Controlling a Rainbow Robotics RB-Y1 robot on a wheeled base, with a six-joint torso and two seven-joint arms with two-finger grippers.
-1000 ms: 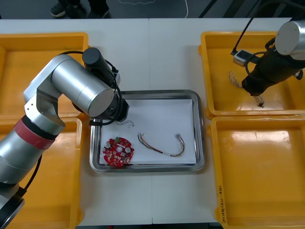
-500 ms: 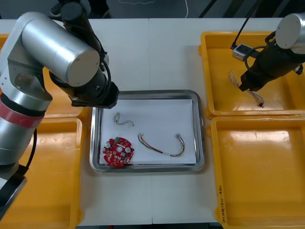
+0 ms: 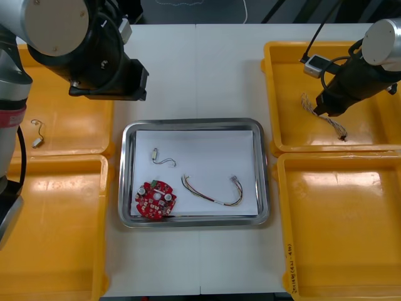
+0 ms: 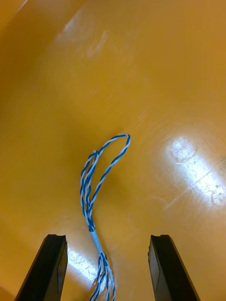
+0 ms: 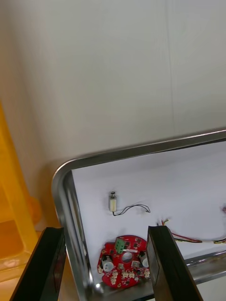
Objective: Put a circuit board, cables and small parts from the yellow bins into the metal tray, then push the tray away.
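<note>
Both spread: right hand over the twisted cable, left hand near a corner of the metal tray

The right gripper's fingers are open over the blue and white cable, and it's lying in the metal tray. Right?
Not quite. The blue and white cable lies in the far yellow bin on the robot's right, not the metal tray; the right wrist view shows it. The fingers of the right gripper are open over it. The left gripper hangs open by the far left bin.
</note>
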